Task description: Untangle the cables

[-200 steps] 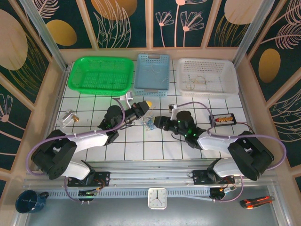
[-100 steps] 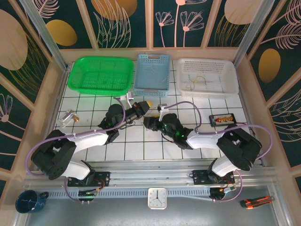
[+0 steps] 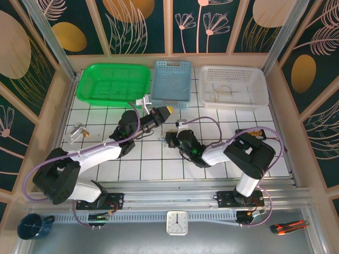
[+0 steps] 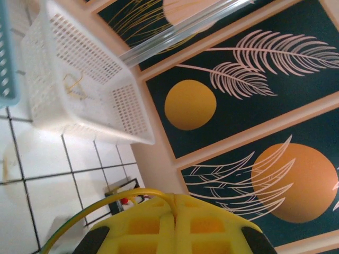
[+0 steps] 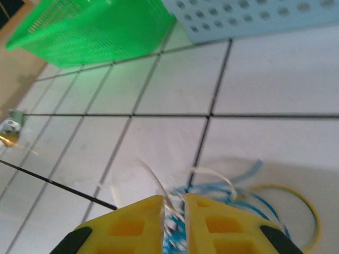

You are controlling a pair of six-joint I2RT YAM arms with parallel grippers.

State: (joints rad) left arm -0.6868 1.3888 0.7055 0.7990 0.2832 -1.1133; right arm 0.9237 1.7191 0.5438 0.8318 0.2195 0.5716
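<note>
Blue, white and yellow cables (image 5: 233, 197) lay knotted on the tiled surface (image 5: 275, 95) as the right tool (image 5: 173, 211) reached for several strands and the left tool (image 4: 172, 211) apparently clenched a yellow strand (image 4: 106, 205). Pulling apart risked cinching the knot or losing grip.

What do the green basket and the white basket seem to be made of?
Green basket: probably moulded plastic, fairly glossy; its walls are a thin lattice of one even colour. White basket: probably plastic too, matte, perhaps slightly translucent; rows of small moulded holes.
</note>
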